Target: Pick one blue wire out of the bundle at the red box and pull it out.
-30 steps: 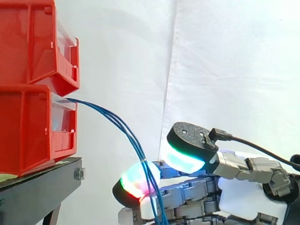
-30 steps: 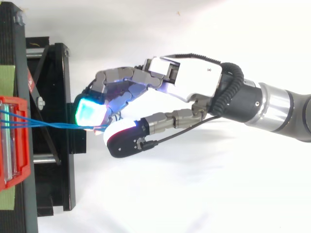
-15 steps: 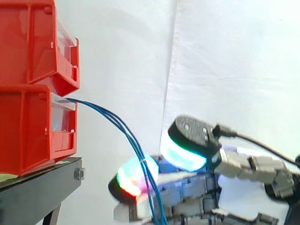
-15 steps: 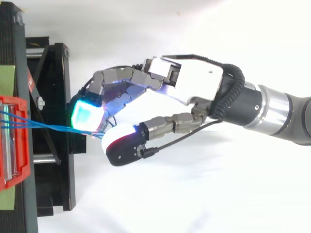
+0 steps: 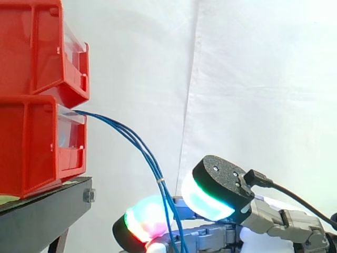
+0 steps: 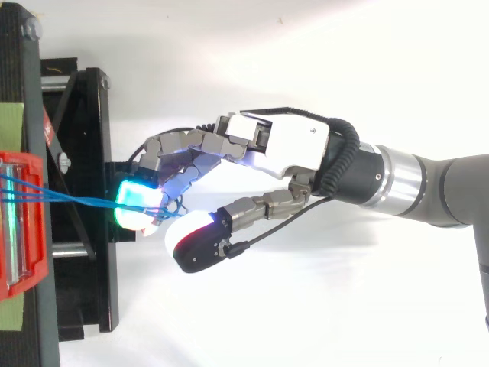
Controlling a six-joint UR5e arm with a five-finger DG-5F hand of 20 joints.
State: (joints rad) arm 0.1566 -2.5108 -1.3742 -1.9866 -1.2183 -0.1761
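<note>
A bundle of thin blue wires (image 5: pixel 138 144) leaves the front of the lower red box (image 5: pixel 31 150) and droops down to the right, held together by a small tie. In the top view the wires (image 6: pixel 76 200) run from the red box (image 6: pixel 23 264) to the hand (image 6: pixel 283 145). The hand (image 5: pixel 218 182) sits low beside the stand. Its fingers are bent, and a green-red glowing fingertip (image 5: pixel 141 222) sits right behind the wires, touching or nearly touching them. The thumb pad (image 6: pixel 191 241) stands apart from the fingers, with nothing pinched between them.
A second red bin (image 5: pixel 37 47) is stacked above the lower box. Both rest on a black stand (image 6: pixel 92 153) whose frame lies just left of the fingertips. A white curtain (image 5: pixel 253 79) hangs behind.
The hand has sunk lower and shifted slightly toward the stand, its fingertip sliding down along the wires. The wires keep their shape.
</note>
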